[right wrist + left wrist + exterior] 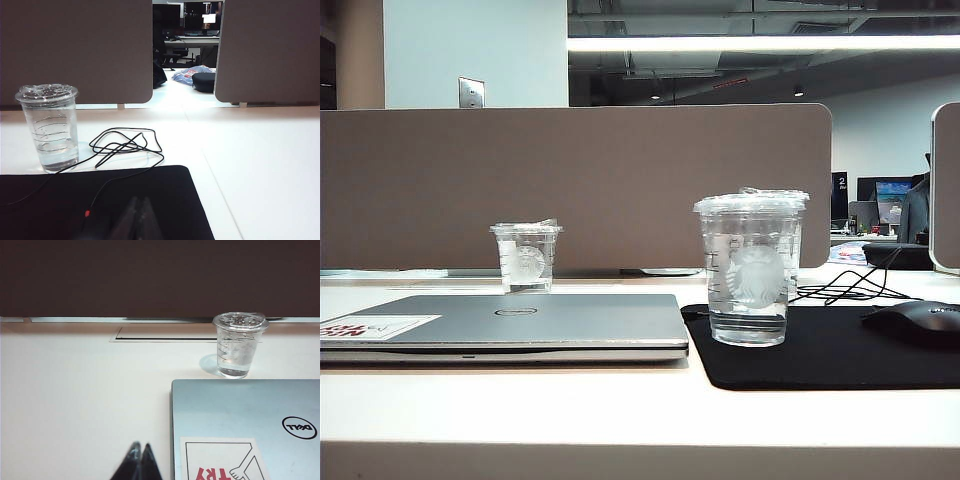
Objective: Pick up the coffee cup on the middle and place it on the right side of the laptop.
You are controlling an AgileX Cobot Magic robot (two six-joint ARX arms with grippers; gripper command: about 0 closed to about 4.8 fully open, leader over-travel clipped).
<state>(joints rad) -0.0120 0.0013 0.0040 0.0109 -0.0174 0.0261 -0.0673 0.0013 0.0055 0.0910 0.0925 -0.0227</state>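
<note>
On the black pad (840,360) right of the laptop (520,325) stands the cup (750,270); left claw (139,460) and right claw (137,220) are closed, empty.

Left gripper (139,459): two glossy black, tapering pointed jaws. Right gripper (138,216): matching dark slim jaws, blurred.

Bright overhead strip light (760,43) kinda washes out the white table (620,410), cups cast soft shadows, background looks slightly blurry.
</note>
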